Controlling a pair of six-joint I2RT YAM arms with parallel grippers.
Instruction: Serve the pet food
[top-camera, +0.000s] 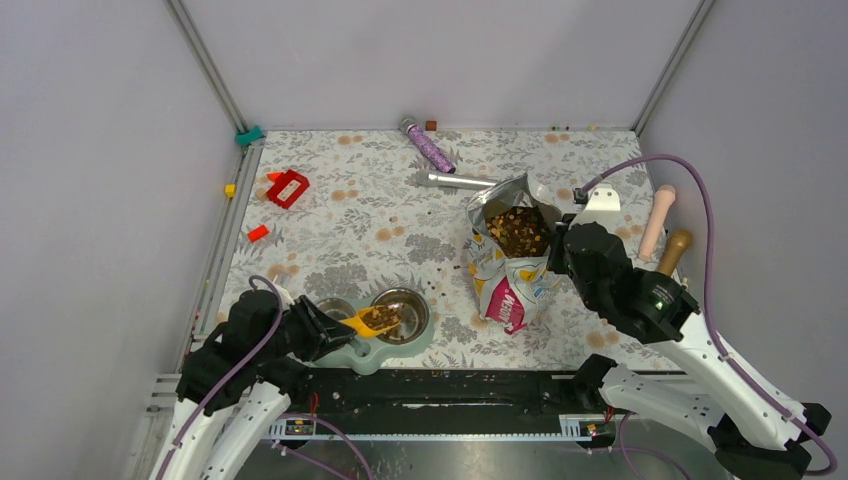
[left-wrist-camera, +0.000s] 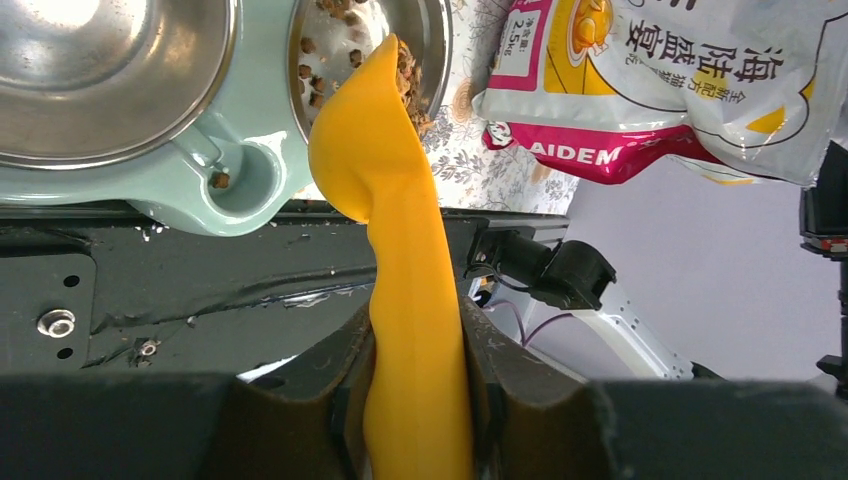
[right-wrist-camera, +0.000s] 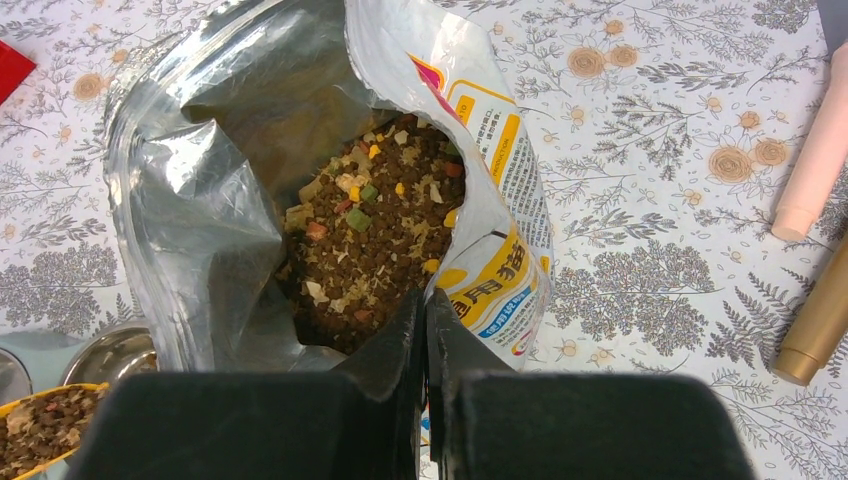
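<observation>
Pebbly brown pet food (right-wrist-camera: 370, 250) with green and yellow bits fills the crinkled foil bag (top-camera: 505, 290) toward the desk's (top-camera: 330, 220) right edge; its pink band reads "AIDEM". The right claw (right-wrist-camera: 425, 310) is pressed together on the bag's rim. The left claw (left-wrist-camera: 415, 350) pinches a smooth orange scoop (left-wrist-camera: 400, 180), kibble-laden, over a steel bowl (top-camera: 405, 312).

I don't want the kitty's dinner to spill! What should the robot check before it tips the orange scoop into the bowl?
1. The scoop is clamped in the left gripper: ok.
2. The scoop's tip is above the right-hand bowl: ok.
3. There is food in the scoop: ok.
4. The bag is upright, with the right gripper shut on its rim: ok.
5. Nothing spilled: not ok, one pellet lies in the feeder between the bowls.
6. The other bowl is filled: not ok, it looks empty.
</observation>
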